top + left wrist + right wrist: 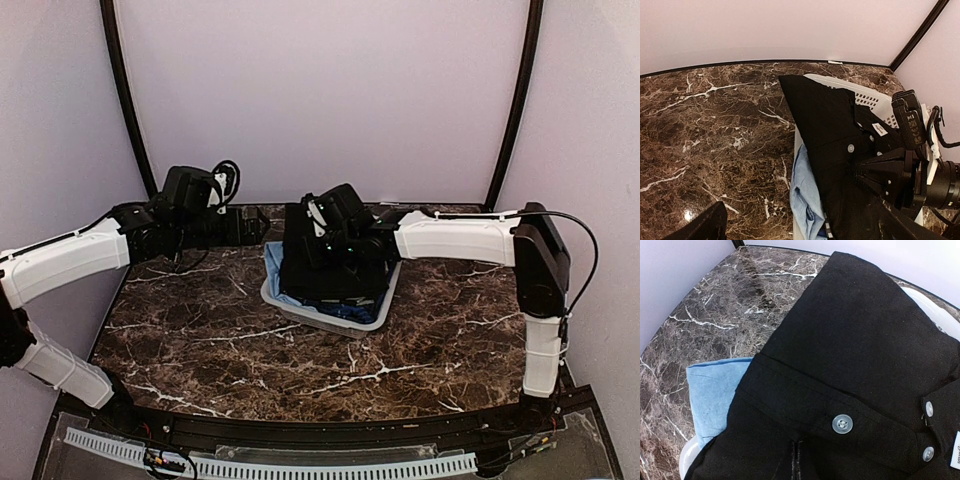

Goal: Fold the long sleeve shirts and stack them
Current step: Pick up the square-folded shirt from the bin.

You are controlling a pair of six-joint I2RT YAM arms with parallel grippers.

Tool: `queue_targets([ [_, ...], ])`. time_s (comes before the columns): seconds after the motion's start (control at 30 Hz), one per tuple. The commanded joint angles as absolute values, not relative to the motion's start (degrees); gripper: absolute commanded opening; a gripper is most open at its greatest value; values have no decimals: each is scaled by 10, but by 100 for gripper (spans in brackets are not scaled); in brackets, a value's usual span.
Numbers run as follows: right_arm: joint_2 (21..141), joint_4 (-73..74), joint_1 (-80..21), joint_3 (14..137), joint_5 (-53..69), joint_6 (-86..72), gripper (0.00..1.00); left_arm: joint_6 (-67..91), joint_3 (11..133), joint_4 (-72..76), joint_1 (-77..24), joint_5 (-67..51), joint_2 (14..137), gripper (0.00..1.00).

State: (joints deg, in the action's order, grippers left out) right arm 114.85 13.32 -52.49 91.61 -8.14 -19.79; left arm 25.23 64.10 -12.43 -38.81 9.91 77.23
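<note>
Your table (200, 330) is dark brown marble with white veins, set against plain pale lilac walls (320, 90). A white slatted basket (330, 322) sits near the middle of the far half. The black shirt (855, 330) lies folded on top of it, overhanging the rim toward the left arm. Its buttoned placket faces up, and you can see 3 pale buttons (842, 423) and a small white label (879, 129) at the collar. Under it, a light blue cloth (715, 390) pokes out of the basket on the left arm's side.

Your right gripper (855, 172) is down on the black shirt, its jaws closed tight and its tips pressed into the cloth just below the nearest button. The pictures do not show whether any cloth is caught between them.

Your left gripper (255, 225) hangs above the table just left of the basket. Its jaws are spread wide and hold nothing; 2 dark fingers show at the bottom of its wrist view.
</note>
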Motion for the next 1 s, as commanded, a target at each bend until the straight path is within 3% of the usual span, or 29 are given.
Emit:
queue_targets([
  [0.0, 1113, 140, -526, 923, -130, -195, 0, 251, 663, -127, -389, 84, 770, 99],
  [0.1, 1092, 137, -519, 916, -123, -195, 1, 252, 665, -122, -389, 74, 774, 99],
  [0.13, 1093, 140, -516, 919, -111, -196, 10, 253, 666, -121, -389, 73, 776, 99],
  [0.23, 1112, 152, -514, 928, -97, -188, 65, 256, 667, -118, -389, 68, 780, 99],
  [0.3, 1133, 172, -514, 949, -91, -183, 87, 259, 667, -117, -389, 67, 783, 99],
  [0.37, 1158, 192, -514, 970, -89, -181, 97, 263, 667, -114, -389, 65, 785, 99],
  [0.5, 1207, 215, -511, 1011, -101, -184, 99, 267, 667, -108, -389, 59, 790, 99],
  [0.57, 1219, 218, -507, 1017, -101, -192, 94, 267, 669, -107, -389, 56, 792, 99],
  [0.63, 1218, 203, -503, 1007, -90, -200, 83, 266, 669, -107, -389, 55, 793, 99],
  [0.67, 1216, 196, -500, 1002, -84, -203, 75, 266, 669, -106, -389, 55, 792, 99],
  [0.8, 1211, 187, -493, 997, -72, -213, 28, 263, 669, -108, -389, 52, 794, 99],
  [0.87, 1204, 183, -492, 992, -76, -216, 10, 263, 672, -110, -389, 49, 798, 99],
  [0.9, 1199, 182, -492, 991, -78, -216, 2, 263, 673, -111, -389, 49, 799, 99],
  [0.97, 1186, 180, -491, 987, -86, -216, 0, 263, 674, -111, -389, 47, 800, 99],
])
